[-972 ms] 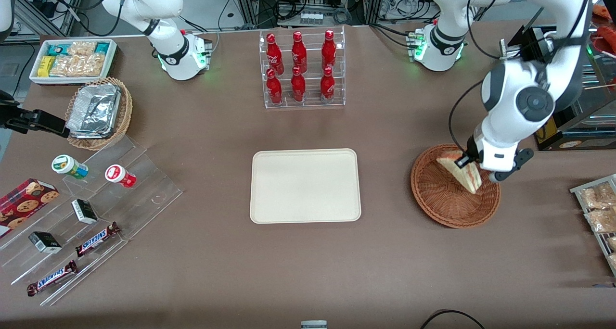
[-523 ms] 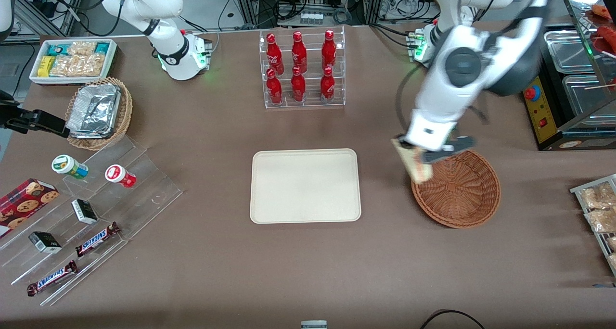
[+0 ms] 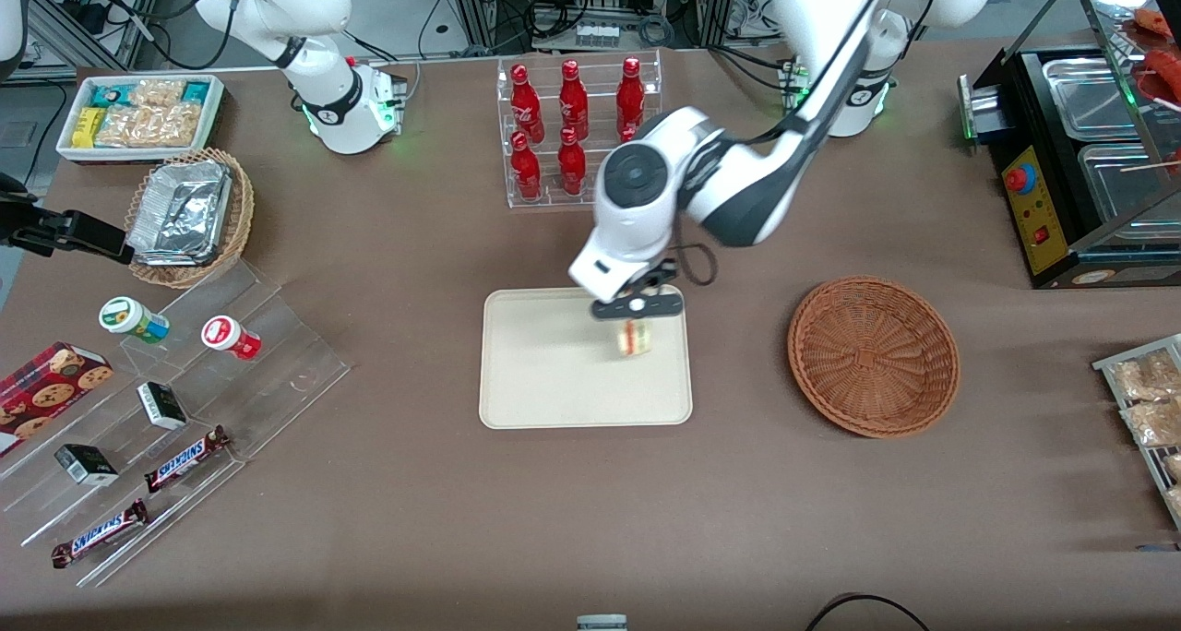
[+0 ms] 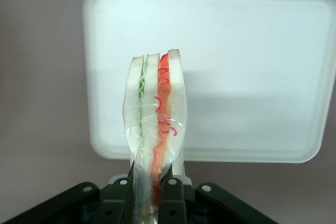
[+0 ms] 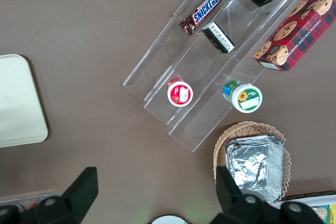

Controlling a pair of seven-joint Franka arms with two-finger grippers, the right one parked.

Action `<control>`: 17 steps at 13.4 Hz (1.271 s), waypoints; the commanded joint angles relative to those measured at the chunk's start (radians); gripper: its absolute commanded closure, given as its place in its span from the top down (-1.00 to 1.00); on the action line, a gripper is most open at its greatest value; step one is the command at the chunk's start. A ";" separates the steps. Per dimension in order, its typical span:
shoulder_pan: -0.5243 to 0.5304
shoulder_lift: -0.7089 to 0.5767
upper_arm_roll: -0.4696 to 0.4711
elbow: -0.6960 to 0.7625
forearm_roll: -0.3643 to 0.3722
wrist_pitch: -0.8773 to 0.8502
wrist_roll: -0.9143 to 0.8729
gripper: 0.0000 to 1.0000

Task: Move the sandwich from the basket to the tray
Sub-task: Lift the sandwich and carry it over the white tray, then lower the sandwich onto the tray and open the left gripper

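A clear stepped stand (image 5: 210, 72) holds a Snickers bar (image 5: 205, 8) and two small tubs (red-lidded (image 5: 179, 92), green-lidded (image 5: 242, 96)) beside a cookie box (image 5: 294, 30).

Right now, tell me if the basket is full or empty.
Empty. The basket shows only bare weave; the sandwich hangs in the shut gripper over the tray.

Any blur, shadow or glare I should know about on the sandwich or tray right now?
Front view: the sandwich looks smeared under the gripper, while the tray is sharp. Left wrist view: the sandwich's wrap glints faintly, and a soft grey shadow lies across the tray's surface; the filling layers read clearly.
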 commanded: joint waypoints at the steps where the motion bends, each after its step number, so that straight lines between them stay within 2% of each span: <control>1: -0.070 0.108 0.014 0.109 0.046 0.031 -0.010 -0.67; 6: -0.104 0.228 0.020 0.199 0.051 0.066 -0.041 -0.67; 9: -0.106 0.277 0.020 0.239 0.094 0.107 -0.062 -0.68; 14: -0.106 0.311 0.020 0.255 0.120 0.123 -0.075 -0.65; 15: -0.106 0.316 0.020 0.255 0.120 0.131 -0.078 -0.51; 16: -0.106 0.314 0.022 0.255 0.120 0.129 -0.076 0.19; 17: -0.104 0.307 0.022 0.252 0.123 0.125 -0.075 0.76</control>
